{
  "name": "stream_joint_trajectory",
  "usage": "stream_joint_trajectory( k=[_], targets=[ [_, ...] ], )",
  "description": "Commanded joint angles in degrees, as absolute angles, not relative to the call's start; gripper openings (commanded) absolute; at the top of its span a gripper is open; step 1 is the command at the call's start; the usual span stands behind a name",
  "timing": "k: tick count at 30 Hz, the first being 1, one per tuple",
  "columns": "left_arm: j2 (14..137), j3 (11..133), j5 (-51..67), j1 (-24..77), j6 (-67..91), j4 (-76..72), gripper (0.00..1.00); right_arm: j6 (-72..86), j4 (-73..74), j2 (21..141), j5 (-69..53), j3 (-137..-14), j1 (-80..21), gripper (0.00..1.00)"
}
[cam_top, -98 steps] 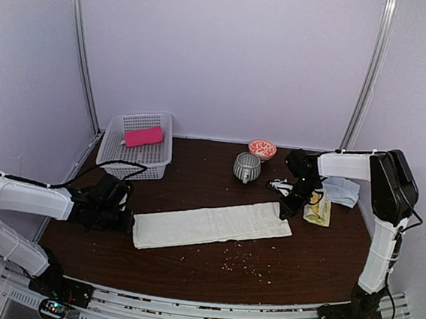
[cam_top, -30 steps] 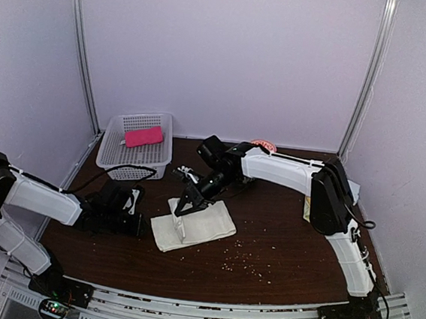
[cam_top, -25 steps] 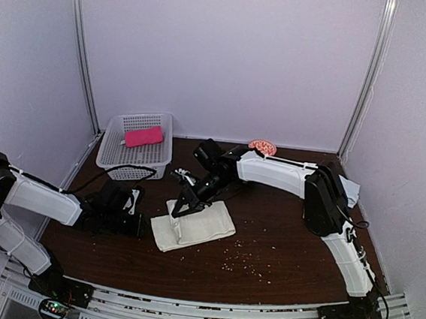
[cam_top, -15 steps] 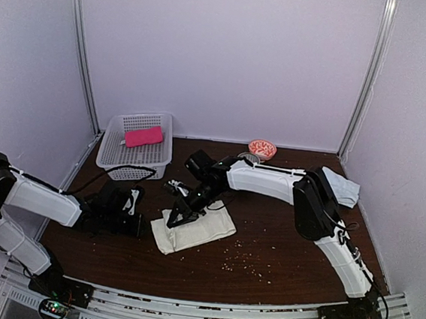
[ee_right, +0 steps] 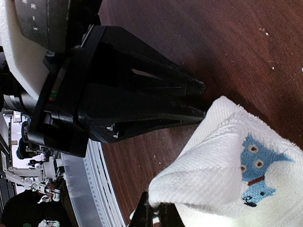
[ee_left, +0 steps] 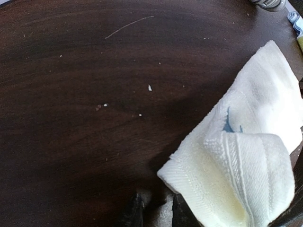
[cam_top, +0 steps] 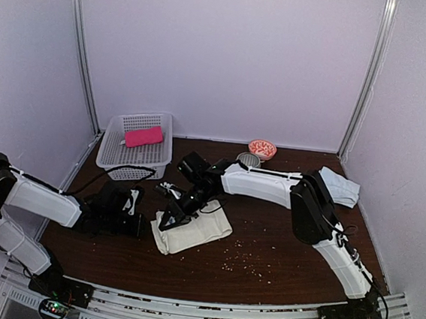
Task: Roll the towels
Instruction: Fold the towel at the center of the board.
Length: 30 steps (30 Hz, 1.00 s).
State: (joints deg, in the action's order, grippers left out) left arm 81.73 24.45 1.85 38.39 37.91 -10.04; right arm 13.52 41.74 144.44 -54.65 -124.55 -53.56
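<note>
Table [cam_top: 278,271]: dark wood, crumbs scattered.
Basket [cam_top: 115,154]: white, far left, holding the pink towel [cam_top: 143,135].
Cream towel [cam_top: 198,233]: mid-table, folded over itself, blue mark showing.
Right gripper [cam_top: 168,217]: pressed together, pinching the cream towel's lifted fold.
Left gripper [cam_top: 142,224]: low, narrowly parted, empty, just left of the cream towel.

Front of desk [cam_top: 300,277] open, crumbs [cam_top: 237,266] only. Right has the right arm over it, light-blue towel at the back. Middle spanned by right arm [cam_top: 260,183], barring the way to cup [cam_top: 248,159] and bowl [cam_top: 262,148]. Back left blocked by basket [cam_top: 115,154]. Just beside towel [cam_top: 202,234], on its left: left gripper [cam_top: 140,226].
</note>
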Motion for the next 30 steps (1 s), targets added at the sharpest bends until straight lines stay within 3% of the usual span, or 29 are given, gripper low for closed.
stream_joint_trajectory(
  k=[1, 10, 15, 18, 30],
  targets=[
    [83.3, 23.1, 2.6, 38.9, 38.4, -8.5, 0.22, 12.9, 41.6, 146.0, -55.8, -125.9, -54.3, 0.03],
    [73.6, 24.5, -3.6, 38.9, 39.0, -1.0, 0.22, 8.7, 44.6, 142.1, -57.5, -126.6, -52.9, 0.33],
    [65.0, 27.5, -8.3, 39.1, 39.5, 4.2, 0.21, 3.5, 47.9, 138.8, -54.1, -126.0, -50.0, 0.33],
    [63.4, 28.7, -5.5, 39.4, 38.7, 2.6, 0.21, 0.2, 49.9, 138.4, -48.8, -125.6, -47.5, 0.29],
    [83.7, 36.7, 3.2, 45.4, 35.9, 0.1, 0.09, -7.3, 46.4, 133.9, -33.7, -111.6, -40.5, 0.21]
  ],
)
